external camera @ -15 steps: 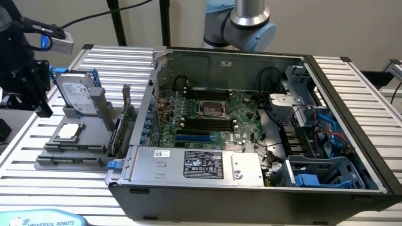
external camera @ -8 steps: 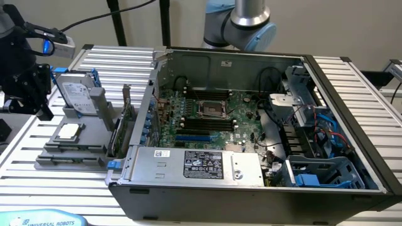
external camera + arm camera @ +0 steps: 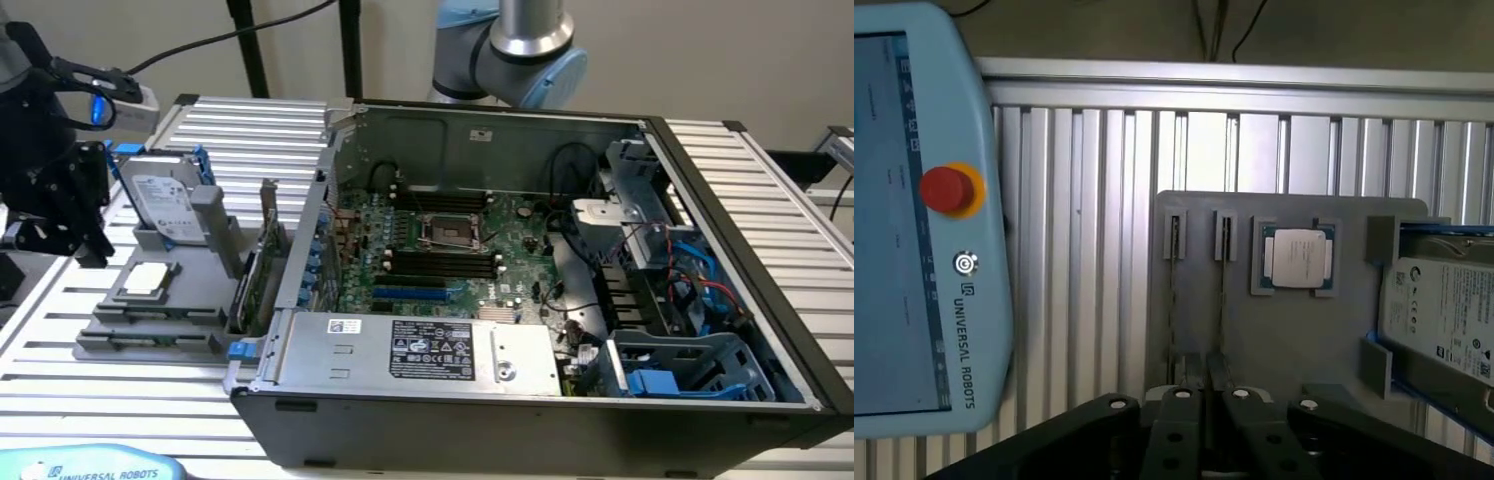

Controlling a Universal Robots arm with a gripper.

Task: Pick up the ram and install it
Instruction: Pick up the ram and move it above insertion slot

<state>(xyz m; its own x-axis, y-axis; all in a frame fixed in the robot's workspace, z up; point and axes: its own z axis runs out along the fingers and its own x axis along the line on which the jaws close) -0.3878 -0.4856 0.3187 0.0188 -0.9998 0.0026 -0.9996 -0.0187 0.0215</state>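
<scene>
Fingers (image 3: 1182,420) stood slightly parted, pinching nothing, above the grey tray (image 3: 1284,340) near the worktop (image 3: 1084,250) edge on the exterior view's left. We saw the ram (image 3: 1173,300) on edge in a tray slot, near the processor (image 3: 1295,257).

Items shown, by count: one slatted metal table (image 3: 1104,200); one open computer case (image 3: 534,425); inside it, one motherboard (image 3: 521,265), one processor socket (image 3: 445,230), one power supply (image 3: 414,350) and one plastic drive cage (image 3: 694,365). The long black slots on the motherboard are too small to count with certainty. One grey holder (image 3: 1254,340), with two narrow slots (image 3: 1175,240), one processor chip (image 3: 1299,258) and one hard drive (image 3: 1444,320). One upright card (image 3: 271,215). One control tablet (image 3: 914,220), with one red button (image 3: 947,190) and one small round button (image 3: 965,263). One robot arm (image 3: 514,45); one gripper (image 3: 1211,400).
</scene>
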